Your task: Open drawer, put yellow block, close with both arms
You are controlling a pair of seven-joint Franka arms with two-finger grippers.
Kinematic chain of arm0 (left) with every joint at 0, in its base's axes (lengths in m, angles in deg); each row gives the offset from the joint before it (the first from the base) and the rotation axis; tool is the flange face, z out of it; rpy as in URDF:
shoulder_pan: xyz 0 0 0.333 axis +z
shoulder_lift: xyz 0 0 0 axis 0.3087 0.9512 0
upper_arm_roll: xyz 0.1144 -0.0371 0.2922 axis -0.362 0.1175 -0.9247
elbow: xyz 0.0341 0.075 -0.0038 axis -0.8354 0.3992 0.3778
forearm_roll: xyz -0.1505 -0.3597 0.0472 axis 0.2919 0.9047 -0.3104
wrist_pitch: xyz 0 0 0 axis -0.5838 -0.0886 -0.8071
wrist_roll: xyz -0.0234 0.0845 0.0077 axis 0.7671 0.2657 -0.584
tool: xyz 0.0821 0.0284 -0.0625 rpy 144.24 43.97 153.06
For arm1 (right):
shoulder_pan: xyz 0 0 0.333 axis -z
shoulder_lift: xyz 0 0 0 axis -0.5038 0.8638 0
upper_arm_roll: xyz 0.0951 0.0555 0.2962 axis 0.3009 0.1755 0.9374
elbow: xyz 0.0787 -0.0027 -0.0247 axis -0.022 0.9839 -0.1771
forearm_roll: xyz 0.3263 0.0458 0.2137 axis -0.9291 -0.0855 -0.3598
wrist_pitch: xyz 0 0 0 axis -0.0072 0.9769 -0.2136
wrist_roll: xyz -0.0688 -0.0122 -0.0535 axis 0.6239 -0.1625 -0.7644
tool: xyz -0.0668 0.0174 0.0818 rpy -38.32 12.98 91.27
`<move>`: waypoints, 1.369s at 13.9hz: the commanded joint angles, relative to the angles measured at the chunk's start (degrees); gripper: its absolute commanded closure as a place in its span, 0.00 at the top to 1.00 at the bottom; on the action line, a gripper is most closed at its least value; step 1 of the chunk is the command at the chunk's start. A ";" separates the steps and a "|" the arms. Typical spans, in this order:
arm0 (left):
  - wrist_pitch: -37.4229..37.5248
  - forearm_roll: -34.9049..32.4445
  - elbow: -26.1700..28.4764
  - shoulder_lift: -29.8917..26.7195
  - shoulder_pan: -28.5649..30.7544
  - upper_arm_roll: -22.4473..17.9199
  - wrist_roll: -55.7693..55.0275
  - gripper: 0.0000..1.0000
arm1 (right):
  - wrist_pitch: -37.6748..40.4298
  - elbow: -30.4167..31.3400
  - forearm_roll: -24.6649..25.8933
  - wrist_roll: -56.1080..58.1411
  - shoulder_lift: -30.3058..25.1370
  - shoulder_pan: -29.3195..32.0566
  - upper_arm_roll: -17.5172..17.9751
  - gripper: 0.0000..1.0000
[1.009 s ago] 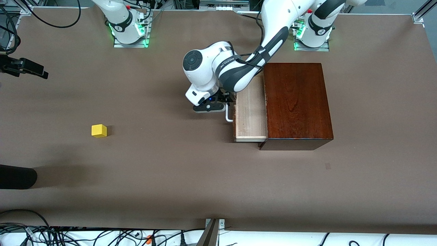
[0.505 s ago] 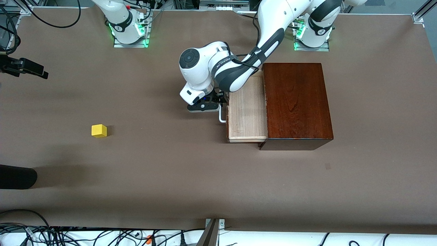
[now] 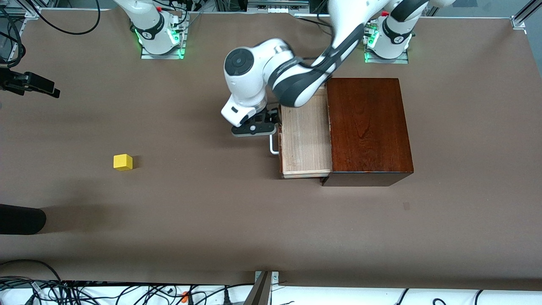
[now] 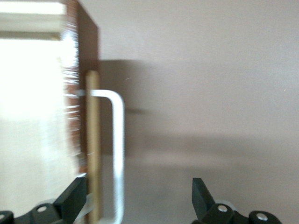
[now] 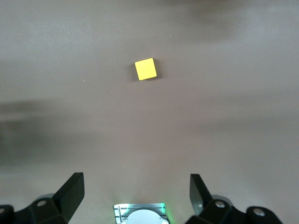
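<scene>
Drawer (image 3: 305,140) pulled well out of reddish-brown box (image 3: 368,127), pale tray bare inside, no block in it. White bar handle (image 3: 273,144) on the dark front, facing right arm's end of worktop (image 3: 211,220).

Left gripper (image 3: 271,127) just above the handle; in left wrist view fingers (image 4: 72,198) spread wide, handle (image 4: 117,154) between them but apart from both, so nothing gripped. Judged: opening step about done, release.

Yellow block (image 3: 123,162) alone on the worktop, well apart from drawer, toward right arm's end, nearer to front camera than the handle. Right gripper (image 5: 135,198) high over that end, looking down on block (image 5: 145,69), fingers open wide, empty; arm waits.

Handling, as judgement: block small, rigid, prob. light, flat sides, so easy pinch on two parallel faces from above; only slightly rotated vs. fingers, small wrist turn needed. Drawer stiff wood, slides easy; for closing, push flat on dark front, near handle middle, else tray may skew.
</scene>
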 commanded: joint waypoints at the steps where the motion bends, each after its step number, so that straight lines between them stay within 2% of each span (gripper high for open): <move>1: 5.21 6.14 7.95 -11.85 6.75 0.28 8.41 1.00 | -0.82 0.38 0.13 -0.14 0.59 0.19 0.13 1.00; 4: 6.63 9.48 15.69 -21.36 14.66 0.28 15.37 1.00 | -4.68 0.47 -0.92 -0.14 3.83 -0.07 0.22 1.00; 9: 7.95 10.20 17.64 -25.95 22.93 0.19 19.15 1.00 | -13.19 1.69 -1.19 -0.49 13.67 0.01 0.49 1.00; 11: 9.08 12.99 19.13 -28.92 26.37 -0.59 26.77 1.00 | -22.56 6.68 -1.19 -0.40 15.09 0.01 0.49 1.00; 12: 10.22 14.06 19.83 -30.25 26.64 -2.69 30.55 1.00 | -28.10 10.62 -1.19 -0.49 15.19 0.01 0.49 1.00; 13: 11.02 14.50 20.36 -31.91 25.95 -6.89 34.33 1.00 | -33.81 14.67 -1.19 -0.49 15.10 0.01 0.49 1.00; 15: 12.25 16.08 21.42 -34.38 25.85 -11.39 40.41 1.00 | -43.76 20.83 -1.10 -0.49 15.62 0.01 0.49 1.00; 19: 12.35 16.44 26.07 -39.30 25.76 -19.48 52.53 1.00 | -48.36 22.62 -1.01 0.04 19.40 0.01 0.57 1.00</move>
